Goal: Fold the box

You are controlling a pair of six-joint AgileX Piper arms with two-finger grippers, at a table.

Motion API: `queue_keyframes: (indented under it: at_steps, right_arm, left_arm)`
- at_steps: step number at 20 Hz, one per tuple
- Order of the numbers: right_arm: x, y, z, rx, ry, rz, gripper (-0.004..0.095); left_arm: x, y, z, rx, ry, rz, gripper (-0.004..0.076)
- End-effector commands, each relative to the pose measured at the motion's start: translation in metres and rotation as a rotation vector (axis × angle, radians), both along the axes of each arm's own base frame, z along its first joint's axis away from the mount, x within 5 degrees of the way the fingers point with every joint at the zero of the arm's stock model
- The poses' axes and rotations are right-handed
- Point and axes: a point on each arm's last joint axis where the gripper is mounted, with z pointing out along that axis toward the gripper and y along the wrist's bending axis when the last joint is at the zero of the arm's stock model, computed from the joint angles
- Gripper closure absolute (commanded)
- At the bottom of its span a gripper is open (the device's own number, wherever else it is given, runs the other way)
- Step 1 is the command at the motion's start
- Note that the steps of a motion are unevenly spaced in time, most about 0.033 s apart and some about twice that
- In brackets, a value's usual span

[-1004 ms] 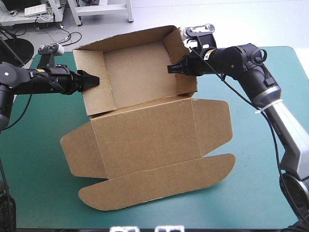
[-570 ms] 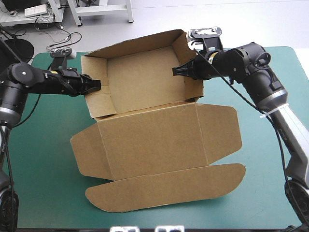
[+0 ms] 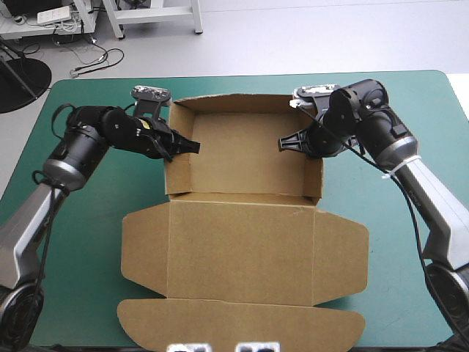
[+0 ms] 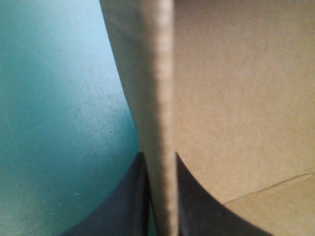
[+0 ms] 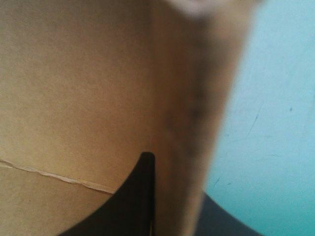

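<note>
The box (image 3: 242, 242) sits mid-frame, tray in the upper half, lid flat below. My left gripper (image 3: 192, 146) and right gripper (image 3: 284, 142) each pinch a side wall — the tray lies squarely between them.

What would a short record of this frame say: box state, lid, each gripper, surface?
box: open tray, walls raised, held above the far half of the table
lid: flat toward the near edge, side flaps and front flap spread out
left gripper: shut on the tray's left wall, a finger on each side
right gripper: shut on the tray's right wall, a finger on each side
surface: teal-green cover
</note>
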Motion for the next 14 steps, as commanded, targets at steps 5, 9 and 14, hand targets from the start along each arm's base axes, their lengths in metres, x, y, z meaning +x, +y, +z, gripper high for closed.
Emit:
queue_keyframes:
  at_steps: [5,9,14]
  right_arm:
    - [0.008,0.024,-0.041,0.137,0.095,0.022,0.0909]
    - [0.031,0.035,-0.08,0.127,0.136,0.006,0.0909]
    - [0.038,0.034,-0.088,0.073,0.126,0.02,0.0904]
  left_arm:
    - [0.014,-0.051,-0.043,-0.066,0.208,-0.01,0.0734]
    - [0.026,-0.067,-0.089,0.037,0.31,-0.016,0.0734]
    - [0.032,-0.066,-0.103,0.096,0.327,-0.029,0.0732]
